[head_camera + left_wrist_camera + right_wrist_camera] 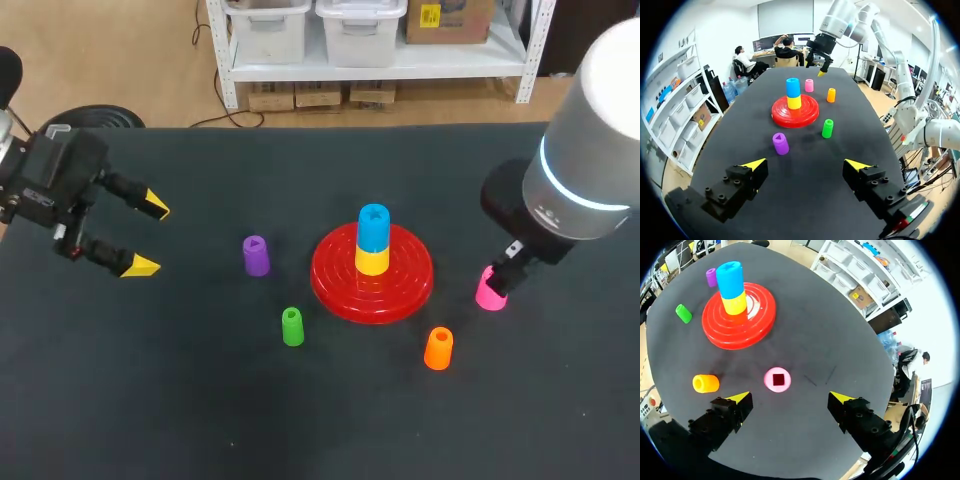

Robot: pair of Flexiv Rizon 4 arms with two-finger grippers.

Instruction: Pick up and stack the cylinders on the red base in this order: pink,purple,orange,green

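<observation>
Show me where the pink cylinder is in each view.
Head: pink cylinder right of the red base, near the orange cylinder.
Left wrist: pink cylinder beyond the red base, next to the orange cylinder.
Right wrist: pink cylinder just ahead of the right gripper, facing its open gap.
Shared landmark: the red base.

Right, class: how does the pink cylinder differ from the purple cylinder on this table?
Colour: the pink cylinder is pink, the purple cylinder purple. Top hole: the pink one's is square, the purple one's triangular. Place: the pink one stands right of the red base, just ahead of the open right gripper; the purple one stands left of it, no gripper close. Both stand upright on the table, unstacked.
</observation>
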